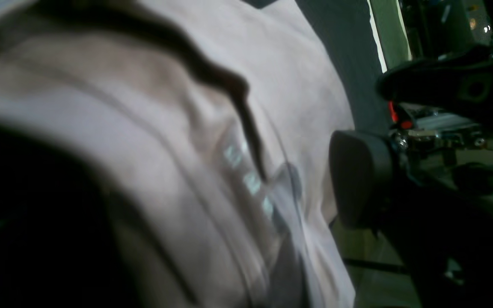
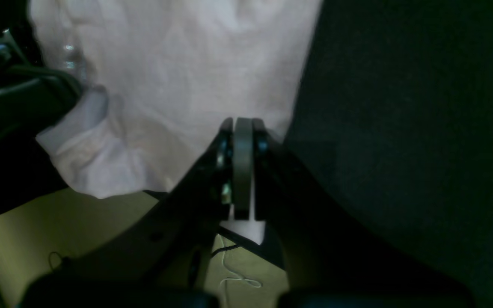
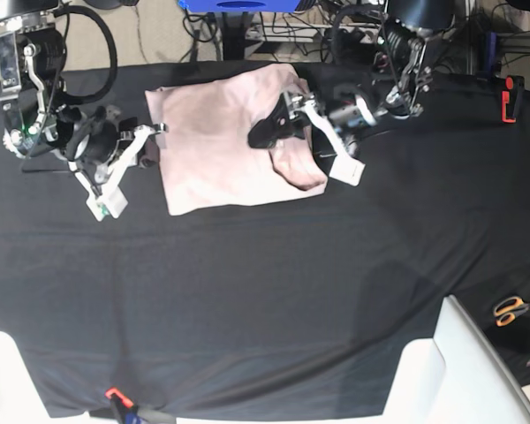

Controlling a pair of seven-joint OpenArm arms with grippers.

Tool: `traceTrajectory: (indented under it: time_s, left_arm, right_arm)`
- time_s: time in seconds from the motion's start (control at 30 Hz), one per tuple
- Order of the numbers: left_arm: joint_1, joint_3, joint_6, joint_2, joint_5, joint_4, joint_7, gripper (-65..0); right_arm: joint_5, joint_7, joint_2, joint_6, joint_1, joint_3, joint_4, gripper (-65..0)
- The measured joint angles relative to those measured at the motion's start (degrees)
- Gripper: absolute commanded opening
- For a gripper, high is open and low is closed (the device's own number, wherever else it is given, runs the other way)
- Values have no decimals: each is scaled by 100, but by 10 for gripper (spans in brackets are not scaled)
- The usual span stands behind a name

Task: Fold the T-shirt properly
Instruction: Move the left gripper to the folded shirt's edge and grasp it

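left pincer [image 3: 278, 132] wide apart over folded t-shirt [image 3: 221, 150], perhaps touching

T-shirt [image 3: 221, 141]: pale pink cloth, matt, soft, light creases, stitched hem visible in left wrist view. Table [image 3: 265, 300]: covered in black cloth, matt, fine weave, faint wrinkles. Right pincer [image 2: 242, 128]: black plastic fingers, dull sheen, grey matt pad between. Left pincer [image 3: 278, 128]: black matt plastic; bare metal fittings behind. Scissors [image 3: 511, 309]: orange plastic handles, glossy.
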State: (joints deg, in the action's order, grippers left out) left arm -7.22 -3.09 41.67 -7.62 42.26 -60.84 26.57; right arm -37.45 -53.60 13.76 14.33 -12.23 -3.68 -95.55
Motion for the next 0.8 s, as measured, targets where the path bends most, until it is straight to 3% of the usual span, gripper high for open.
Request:
traceTrajectory:
  time_s: [0.07,0.2,0.3,0.4,0.47,0.53,0.8]
  left_arm:
    - [55,31,-48,35,-17,109,-15,-242]
    - [105,42,-105,42,-238,186,149,-650]
    - [122,37,-92,31,-190,208,155,-650]
    - [114,-15,-133,7,-214,24,258,-650]
    - [31,-46,-431,-24,-256,-175,297,-650]
    - [24,-278,-732,-208,-205,-302,315,-650]
    - [955,-1384,-789,-1045,-280,-503,1287,-650]
  right_arm:
    - [2,-11,2,0,-7,0,94,-650]
    - [0,151,2,2,-9,9,155,-650]
    - [2,525,33,0,-129,11,155,-650]
    - [2,562,28,-2,-192,22,195,-650]
    - [0,614,33,0,-177,22,227,-650]
    - [0,608,33,0,-179,22,240,-650]
    - [0,605,2,-39,-175,22,247,-650]
